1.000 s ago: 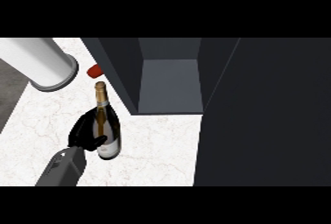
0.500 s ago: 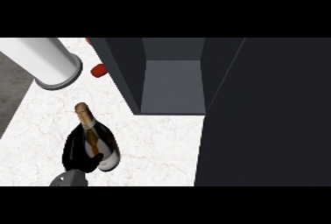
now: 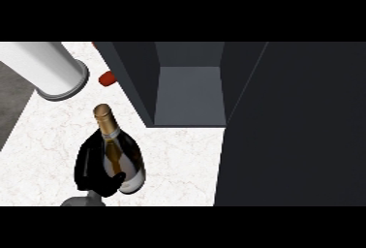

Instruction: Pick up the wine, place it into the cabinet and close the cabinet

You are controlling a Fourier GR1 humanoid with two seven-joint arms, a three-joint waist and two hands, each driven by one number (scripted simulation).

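Change: since 0.5 s ago the wine bottle (image 3: pixel 114 150) has shifted a little right and up the view, nearer the cabinet (image 3: pixel 136 82), and the left hand (image 3: pixel 89 167) has come along with it.
Wine bottle: dark glass with a gold foil neck and a pale label low on its body. Its neck points away from the robot. It shows over the counter (image 3: pixel 43 145), left of the cabinet's open front and still outside it.
Left hand: black fingers are curled round the bottle's body from its left side, hiding part of the glass. A bit of grey forearm (image 3: pixel 82 201) shows at the lower edge.
Right hand: nowhere in the view.
Cabinet: dark walls, standing open, with a grey inner floor showing.
Dark panel (image 3: pixel 300 126): fills the right side of the view, just beside the opening.
Counter: white marble.
White cylinder (image 3: pixel 46 65): at the far left corner, with a grey rim at its end.
Red object (image 3: pixel 106 78): small, between the cylinder and the cabinet's left wall, partly hidden; I can't tell what it is.
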